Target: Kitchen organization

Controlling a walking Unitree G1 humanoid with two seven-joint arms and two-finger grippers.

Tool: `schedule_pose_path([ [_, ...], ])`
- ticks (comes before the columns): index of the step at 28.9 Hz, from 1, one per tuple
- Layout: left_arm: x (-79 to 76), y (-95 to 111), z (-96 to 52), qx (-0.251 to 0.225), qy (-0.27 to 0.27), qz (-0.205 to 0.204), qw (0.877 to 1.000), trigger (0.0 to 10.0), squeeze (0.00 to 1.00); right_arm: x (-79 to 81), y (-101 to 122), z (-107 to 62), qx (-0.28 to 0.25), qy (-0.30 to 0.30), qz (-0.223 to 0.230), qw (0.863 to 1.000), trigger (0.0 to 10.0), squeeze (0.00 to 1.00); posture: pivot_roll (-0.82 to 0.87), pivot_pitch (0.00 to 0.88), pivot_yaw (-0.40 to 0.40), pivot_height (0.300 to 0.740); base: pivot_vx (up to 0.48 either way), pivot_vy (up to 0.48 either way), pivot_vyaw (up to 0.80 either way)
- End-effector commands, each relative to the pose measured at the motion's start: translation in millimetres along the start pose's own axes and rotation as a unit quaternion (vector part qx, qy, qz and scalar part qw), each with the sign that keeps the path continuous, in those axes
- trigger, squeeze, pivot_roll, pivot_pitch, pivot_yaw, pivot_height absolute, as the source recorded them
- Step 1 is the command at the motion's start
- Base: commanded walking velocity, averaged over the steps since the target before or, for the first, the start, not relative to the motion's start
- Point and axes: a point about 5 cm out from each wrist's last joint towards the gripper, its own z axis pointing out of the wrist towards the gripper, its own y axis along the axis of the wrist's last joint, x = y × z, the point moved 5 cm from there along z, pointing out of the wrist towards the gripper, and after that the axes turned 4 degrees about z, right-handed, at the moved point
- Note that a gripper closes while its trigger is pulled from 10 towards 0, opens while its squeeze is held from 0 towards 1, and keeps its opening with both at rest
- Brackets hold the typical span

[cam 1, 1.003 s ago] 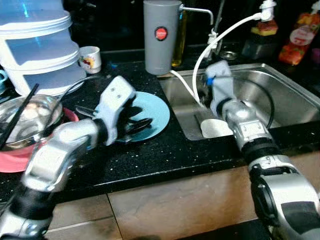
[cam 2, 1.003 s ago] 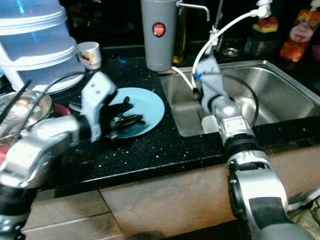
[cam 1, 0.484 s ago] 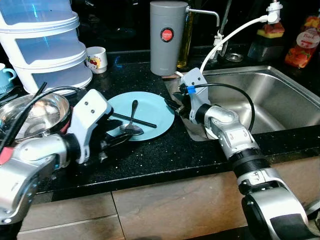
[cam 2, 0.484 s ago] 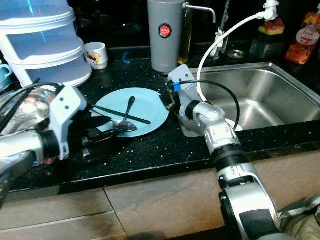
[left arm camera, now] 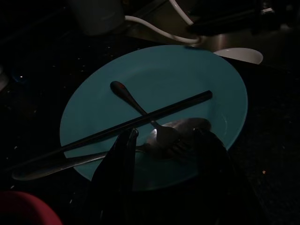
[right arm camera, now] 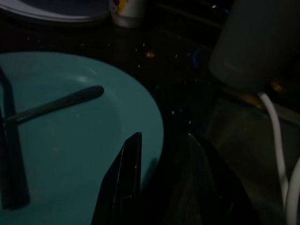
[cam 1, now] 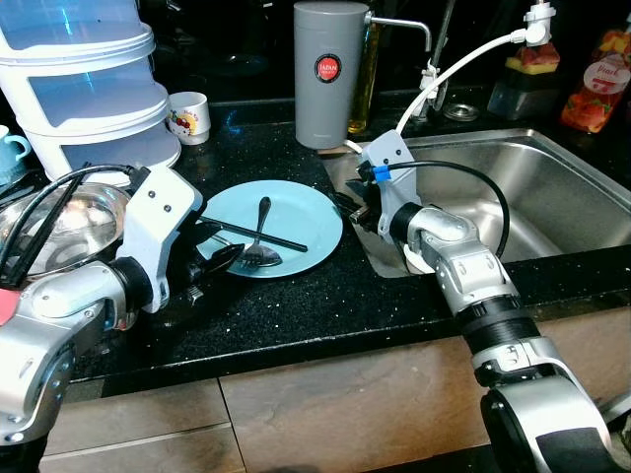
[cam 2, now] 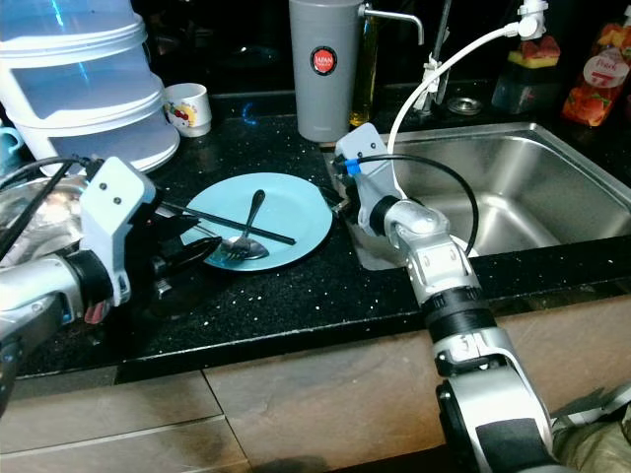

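Observation:
A teal plate (cam 1: 301, 212) lies on the black counter with a black chopstick (cam 1: 271, 237), a dark-handled spoon (left arm camera: 133, 102) and a second metal utensil (left arm camera: 185, 125) crossed on it. My left gripper (cam 1: 225, 254) is low at the plate's left edge and open. Its fingers (left arm camera: 123, 157) straddle the utensil heads without closing on them. My right gripper (cam 1: 345, 209) is open at the plate's right rim (right arm camera: 152, 117), beside the sink; one finger (right arm camera: 131, 159) is over the plate, the other off it.
A grey canister (cam 1: 325, 74) stands behind the plate, with a small mug (cam 1: 187, 116) and stacked white containers (cam 1: 84, 89) at back left. A steel bowl (cam 1: 74, 222) holding chopsticks sits left. The steel sink (cam 1: 532, 187), a white hose (cam 1: 444, 74) and bottles lie right.
My right gripper left the sink and came to the plate's right rim. My left gripper drew back from over the plate to its left edge. The camera also rose and shifted.

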Motion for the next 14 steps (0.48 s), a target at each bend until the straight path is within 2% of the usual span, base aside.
schedule_pose_path([
  [1,-2.7,-1.9,1.4,0.001,-0.001,0.001,1.000,10.0,0.00,1.6,-0.6,-1.3,0.000,0.001,0.008,1.000,10.0,0.00,0.06,0.092,-0.008,0.740,0.000,0.000,0.00],
  [3,-2.7,-0.3,2.3,-0.003,0.003,0.001,1.000,10.0,0.00,2.2,-0.5,-1.6,0.001,0.002,0.008,1.000,10.0,0.00,0.06,0.089,-0.009,0.740,0.000,0.000,0.00],
  [5,-5.1,3.0,2.2,-0.008,-0.004,0.017,1.000,10.0,0.00,1.8,-0.1,-1.5,0.001,0.001,0.008,1.000,10.0,0.00,0.06,0.087,-0.010,0.740,0.000,-0.480,0.00],
  [9,-2.5,3.0,2.4,-0.017,0.009,-0.014,1.000,10.0,0.00,2.4,0.7,-1.2,0.000,0.001,0.007,1.000,10.0,0.00,0.06,0.084,-0.012,0.740,0.000,-0.457,0.00],
  [14,-6.0,2.6,1.1,-0.016,0.000,-0.001,1.000,10.0,0.00,4.0,2.4,-0.8,-0.001,0.003,0.005,1.000,10.0,0.00,0.06,0.084,-0.013,0.740,0.000,0.000,0.00],
])
